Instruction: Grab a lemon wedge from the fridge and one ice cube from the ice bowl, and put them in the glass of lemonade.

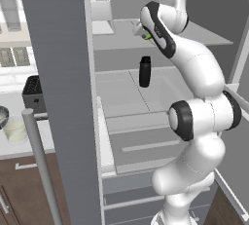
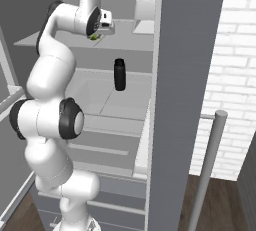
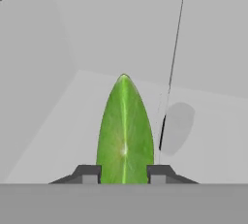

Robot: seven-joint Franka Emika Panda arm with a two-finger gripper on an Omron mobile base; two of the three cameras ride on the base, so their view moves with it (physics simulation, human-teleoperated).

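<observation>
The pincer (image 3: 124, 175) stands narrow, its two fingertips (image 3: 88, 175) set against the two flanks of the lemon wedge (image 3: 125, 126). From the hand view the wedge sits directly between the tips, its pointed end aimed away from the pincer. Contact looks made on both sides, but whether the grip is firm enough to carry cannot be told.

In the left base view the pincer (image 1: 144, 33) reaches into the open fridge (image 1: 58, 97) at the upper shelf (image 1: 116, 41), with the lemon wedge (image 1: 147, 37) a small green spot at its tip. The right base view shows the same: pincer (image 2: 98, 34) and lemon wedge (image 2: 93, 37) at the upper shelf (image 2: 125, 42).

Below the pincer, on the next shelf down, stands a dark bottle (image 1: 145, 71), well apart from the pincer. Far to the pincer's left, outside the fridge, the worktop (image 1: 19, 143) carries a dark toaster (image 1: 34, 94) and the glass of lemonade (image 1: 16, 130).

Hazards, as judged:
- Slip. The wedge tapers and the tips hold it near one end; a fast lift could squeeze it out forward.
- Collision. The open door stands close beside the arm; a wide swing on withdrawal could strike the door or the shelf edge.
- Drop. A wedge lost inside the fridge could fall toward the lower shelf beside the bottle.
</observation>
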